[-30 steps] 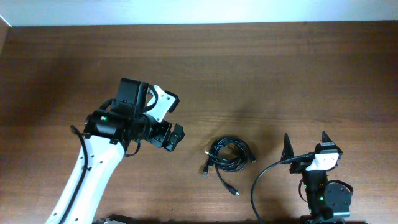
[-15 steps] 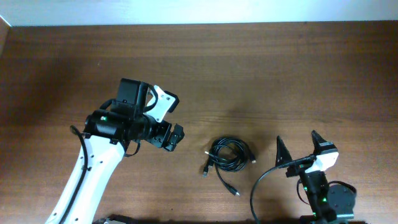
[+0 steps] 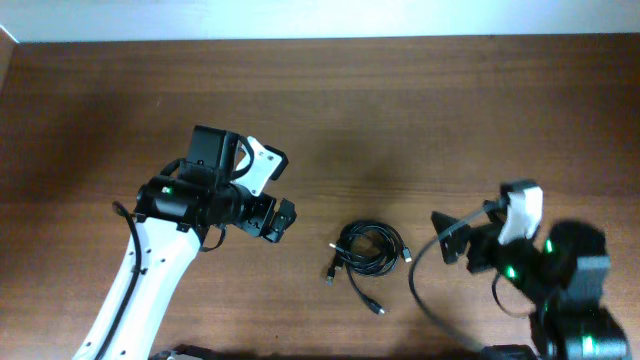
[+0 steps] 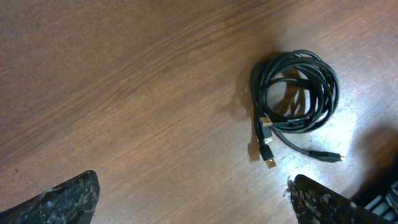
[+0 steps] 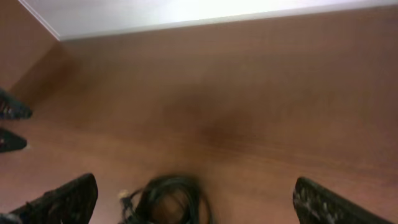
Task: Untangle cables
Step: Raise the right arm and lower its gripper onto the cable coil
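The cables (image 3: 370, 248) lie as one small bundle of thin black loops on the brown table, with plug ends trailing to the lower left (image 3: 331, 270) and lower right (image 3: 377, 309). In the left wrist view the cables (image 4: 258, 93) sit at the upper right, ahead of my open left gripper (image 4: 193, 202). Overhead, that left gripper (image 3: 284, 222) hovers to the left of the bundle. My right gripper (image 3: 448, 240) is blurred and stands just right of it, jaws wide. The right wrist view shows the cables (image 5: 168, 182) low between the open right gripper (image 5: 196, 202) fingertips. Neither gripper holds anything.
A thicker black cable (image 3: 420, 295) belonging to the right arm loops beside the bundle's right side. The left arm's fingers (image 5: 9, 112) show at the left edge of the right wrist view. A white strip (image 3: 320, 18) borders the table's far edge.
The right arm has lifted and swung its gripper left toward the cable bundle, blurring as it moves. The left arm and the cables have stayed put.
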Tool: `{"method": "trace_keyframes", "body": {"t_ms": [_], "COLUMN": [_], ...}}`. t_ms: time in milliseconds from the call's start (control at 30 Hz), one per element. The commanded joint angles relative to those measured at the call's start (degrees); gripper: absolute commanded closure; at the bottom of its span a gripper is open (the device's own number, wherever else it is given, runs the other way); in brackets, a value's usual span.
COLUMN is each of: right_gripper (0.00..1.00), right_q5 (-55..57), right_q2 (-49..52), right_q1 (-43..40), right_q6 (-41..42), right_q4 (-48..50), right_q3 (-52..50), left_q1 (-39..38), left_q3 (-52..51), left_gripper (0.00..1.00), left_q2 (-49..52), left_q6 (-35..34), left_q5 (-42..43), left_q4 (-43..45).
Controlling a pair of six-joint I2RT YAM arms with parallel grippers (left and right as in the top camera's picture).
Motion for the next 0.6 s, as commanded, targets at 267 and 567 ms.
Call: {"method": "trace_keyframes", "body": {"t_ms": [267,567], "right_gripper": [0.01,0.01], "right_q5": [-11.65,-11.65], "right_q2": [31.19,31.19], "right_q1": [0.35,0.35], "right_q6": [0.09,0.79], "right_q4": [-2.99,-1.2], "right_q3": [10.36,10.32], "left_q1": [-0.22,-0.22], "left_q3": [1.14,1.14], "left_gripper": [0.01,0.01], "left_q2": [5.14,5.22], "left_q6": [0.63,-0.02], "left_q5": [0.04,0.02], "left_q4": [0.96,1.46]}}
